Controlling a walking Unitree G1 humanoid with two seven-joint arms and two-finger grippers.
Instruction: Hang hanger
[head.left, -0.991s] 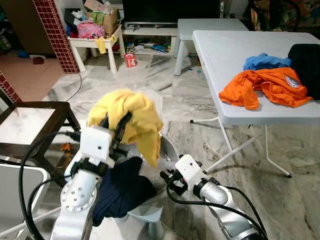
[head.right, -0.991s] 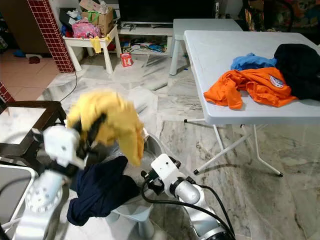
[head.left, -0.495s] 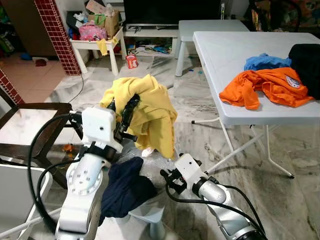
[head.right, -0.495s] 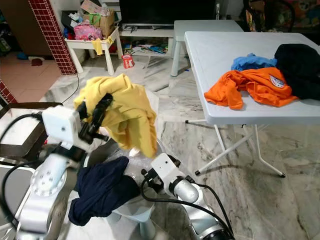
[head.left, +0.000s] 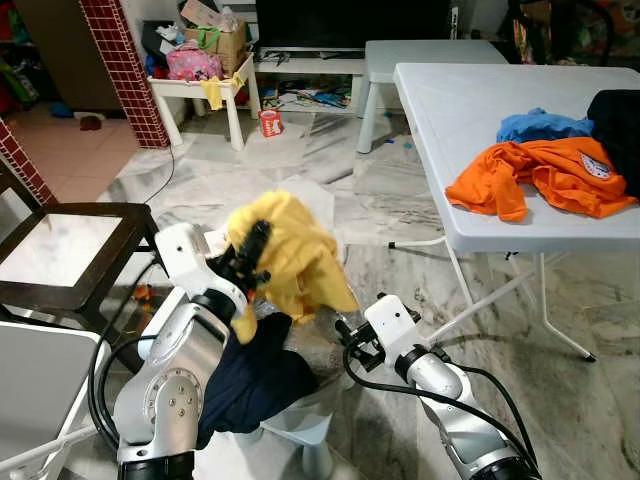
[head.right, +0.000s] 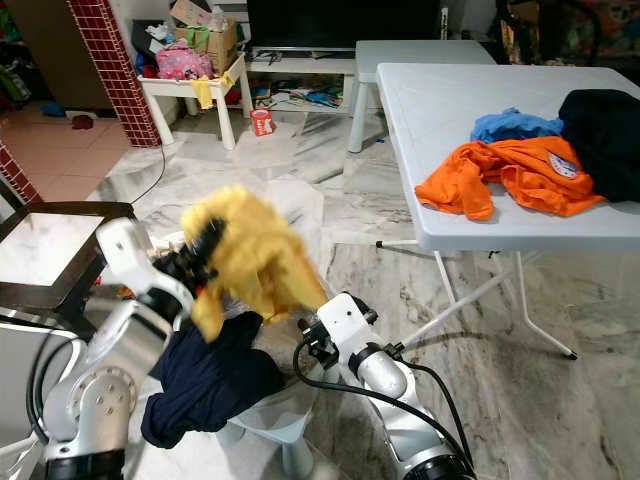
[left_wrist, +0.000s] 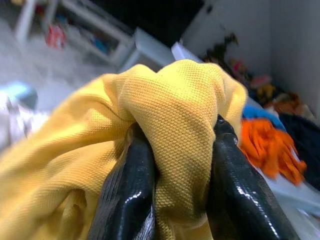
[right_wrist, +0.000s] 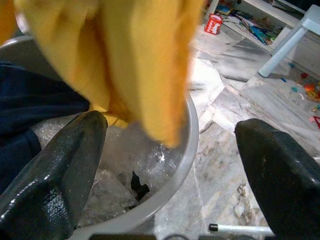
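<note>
yellow shirt (left_wrist: 175, 115) of fine pique knit cloth, glossy black fingers (left_wrist: 127, 200), shiny metal basin (right_wrist: 175, 165), polished marble floor (head.left: 400, 200)

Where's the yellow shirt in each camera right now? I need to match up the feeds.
Left eye view: yellow shirt left of centre, held up by the left gripper above the grey basin.
Right eye view: left of centre, above the navy garment.
Left wrist view: bunched between the two black fingers.
Right wrist view: hanging at the top, over the basin.
Shared landmark: the red tub on the floor.
</note>
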